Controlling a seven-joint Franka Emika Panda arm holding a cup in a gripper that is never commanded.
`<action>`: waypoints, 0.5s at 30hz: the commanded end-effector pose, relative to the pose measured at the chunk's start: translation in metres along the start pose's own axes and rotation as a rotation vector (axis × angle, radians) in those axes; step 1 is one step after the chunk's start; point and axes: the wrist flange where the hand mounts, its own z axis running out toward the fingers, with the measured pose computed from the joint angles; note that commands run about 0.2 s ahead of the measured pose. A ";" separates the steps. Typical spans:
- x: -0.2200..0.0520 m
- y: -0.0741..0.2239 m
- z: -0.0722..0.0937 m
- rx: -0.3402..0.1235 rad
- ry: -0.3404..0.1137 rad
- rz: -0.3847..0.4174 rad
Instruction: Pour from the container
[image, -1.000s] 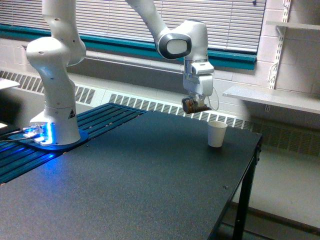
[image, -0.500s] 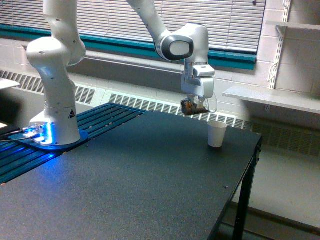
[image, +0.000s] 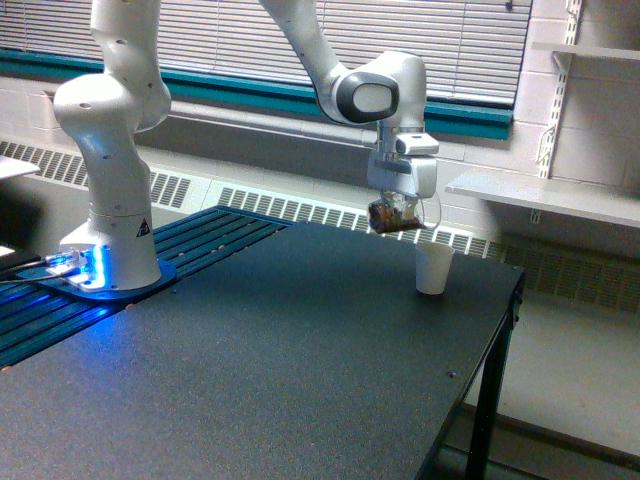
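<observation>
our tool (image: 397, 212) hangs from the white arm (image: 368, 95) above the far right part of the worktop (image: 250, 350), clenched around the container (image: 390, 216). we see that container as a small clear cup with brown pieces showing through its wall, held in the air and tilted, though we cannot make out exactly how far it leans or where its mouth points. it sits just up and toward the exterior view's left of the white paper cup (image: 433, 268), close to it but not touching. the paper cup stands upright on the dark worktop near the far right corner, its open top facing up.

we cannot tell whether any pieces are leaving the container; the picture is too coarse there.

on the exterior view's left the arm's thick white base (image: 108, 200) stands on a round mount lit by a blue glow (image: 75, 268), beside a dark slatted panel (image: 200, 240) at the worktop's rear edge. behind everything runs a wall with window blinds (image: 230, 40) above a teal sill (image: 260, 95), and a white shelf (image: 545, 195) juts from the wall on the exterior view's right, well apart from the paper cup.
</observation>
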 end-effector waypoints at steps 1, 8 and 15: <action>0.011 -0.001 -0.004 -0.015 0.010 0.019; 0.015 0.006 -0.002 -0.049 0.004 -0.003; 0.017 0.011 -0.002 -0.071 -0.002 -0.022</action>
